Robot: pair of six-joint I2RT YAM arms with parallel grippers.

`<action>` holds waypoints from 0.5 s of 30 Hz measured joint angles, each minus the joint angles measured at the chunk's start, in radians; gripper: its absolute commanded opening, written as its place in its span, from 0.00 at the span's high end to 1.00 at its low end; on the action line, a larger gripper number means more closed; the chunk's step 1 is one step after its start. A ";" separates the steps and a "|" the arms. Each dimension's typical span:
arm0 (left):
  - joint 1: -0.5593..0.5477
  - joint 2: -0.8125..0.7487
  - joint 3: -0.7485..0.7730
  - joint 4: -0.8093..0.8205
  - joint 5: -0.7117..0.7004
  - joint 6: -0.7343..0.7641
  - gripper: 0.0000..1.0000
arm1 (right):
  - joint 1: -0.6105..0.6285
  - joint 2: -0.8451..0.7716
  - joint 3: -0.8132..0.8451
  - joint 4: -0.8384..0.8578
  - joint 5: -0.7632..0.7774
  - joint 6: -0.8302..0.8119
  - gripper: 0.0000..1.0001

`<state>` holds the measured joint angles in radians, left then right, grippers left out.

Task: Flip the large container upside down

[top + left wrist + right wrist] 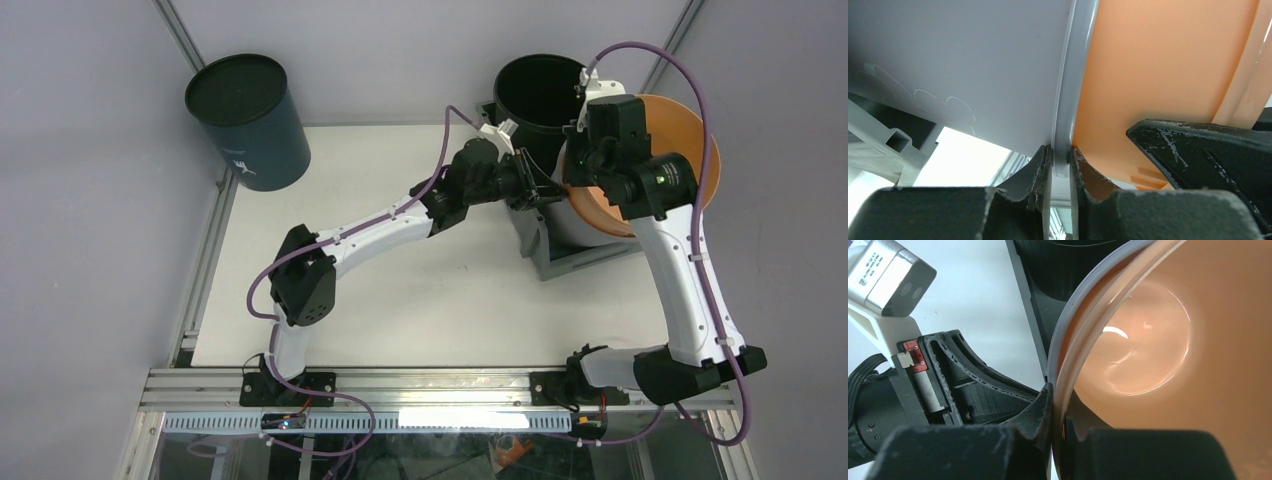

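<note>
The left claw (1060, 161) is nearly closed, its two tips nipping the thin lip of the pale grey bucket (958, 60). One tip is on the outer wall and the other on the side where the orange bucket (1158, 65) rises out of it. At 3 o'clock of that grip, just beside it, sits a black finger of the right claw (1054, 410). That claw is also almost shut, pinching the rim of the orange bucket where it nests in the grey one. One tip is inside the orange mouth, the other outside.

The nested pair stands upright, its mouth facing up. It stands in the large container (585, 262), of which only a dark wall and a strip of lipped rim show at 6 o'clock of the buckets. How the container itself is sitting cannot be told from here. It is at about 2 o'clock on the worktop (430, 300), close to the right and far edges.

A black bucket (540, 95) stands upright at 11 o'clock of the orange one, touching or nearly touching the two wrists. Bare worktop runs from the container toward 8 o'clock, crossed only by the left arm. A dark cylinder (248, 120) stands in the worktop's 10 o'clock corner, well apart.
</note>
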<state>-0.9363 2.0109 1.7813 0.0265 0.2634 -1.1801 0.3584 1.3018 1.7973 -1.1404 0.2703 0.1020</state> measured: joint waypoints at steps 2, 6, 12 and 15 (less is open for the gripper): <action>0.000 -0.001 -0.008 0.007 0.001 -0.007 1.00 | 0.000 -0.007 -0.010 0.006 -0.004 -0.003 1.00; 0.000 -0.004 -0.019 0.023 0.003 -0.012 1.00 | 0.000 -0.011 -0.012 0.009 -0.010 -0.003 1.00; 0.000 -0.020 -0.045 0.034 0.002 -0.014 1.00 | 0.000 -0.014 -0.011 0.008 -0.029 0.000 1.00; 0.000 -0.027 -0.056 0.045 0.002 -0.017 1.00 | 0.000 -0.014 0.000 -0.002 -0.033 0.005 1.00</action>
<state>-0.9363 1.9842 1.7256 0.0715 0.2653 -1.1973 0.3584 1.2881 1.7973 -1.1427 0.2371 0.1070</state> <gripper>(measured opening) 0.157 0.091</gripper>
